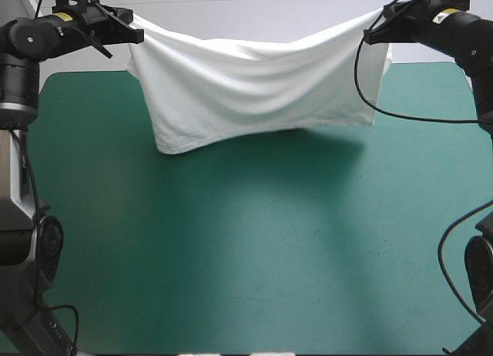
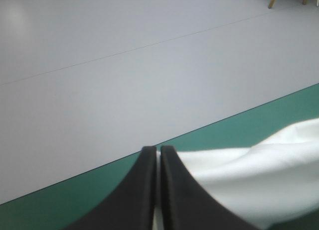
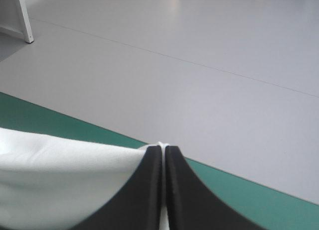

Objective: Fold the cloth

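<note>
High view: T-shirt lifted and stretched between both grippers, with folding apparently not begun.
Over the far half of the teal-green table [image 1: 246,279], the white T-shirt [image 1: 254,94] hangs in the air as a sagging sheet, its lower edge close above the table; whether it touches is unclear. No neat fold shows, so I judge the task to be at an early stage, with laying it flat and every fold left to do. The left gripper [image 1: 137,34], far left, pinches one upper corner, all but closed on the fabric. The right gripper [image 1: 370,34], far right, clamps the other corner likewise, as both wrist views confirm.
</note>
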